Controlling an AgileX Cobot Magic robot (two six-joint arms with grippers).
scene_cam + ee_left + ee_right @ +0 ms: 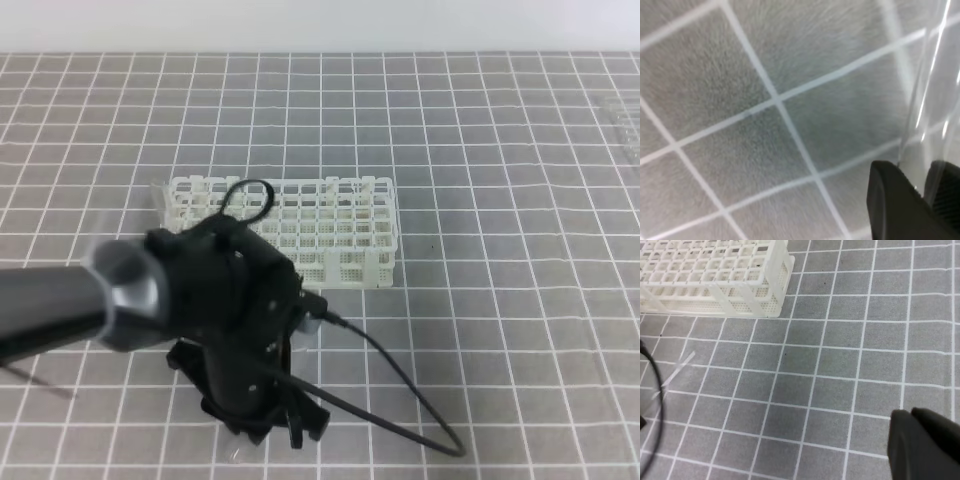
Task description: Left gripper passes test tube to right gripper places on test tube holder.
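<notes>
Left gripper (922,192), black jawed, low over the grey gridded mat (500,300) at 6 o'clock of the white lattice test tube holder (330,235). Slim clear glass test tube (927,95) lies between its narrowly parted fingers; can't tell if clamped. Right gripper (927,445), black, closed and empty, 5 o'clock in its wrist view. Risks: smooth glass slipping or rolling off the pads; off-centre pinch tilting the tube at handover; black cable (400,385) snagging.

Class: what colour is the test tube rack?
White test tube rack, clearest in the right wrist view.
</notes>
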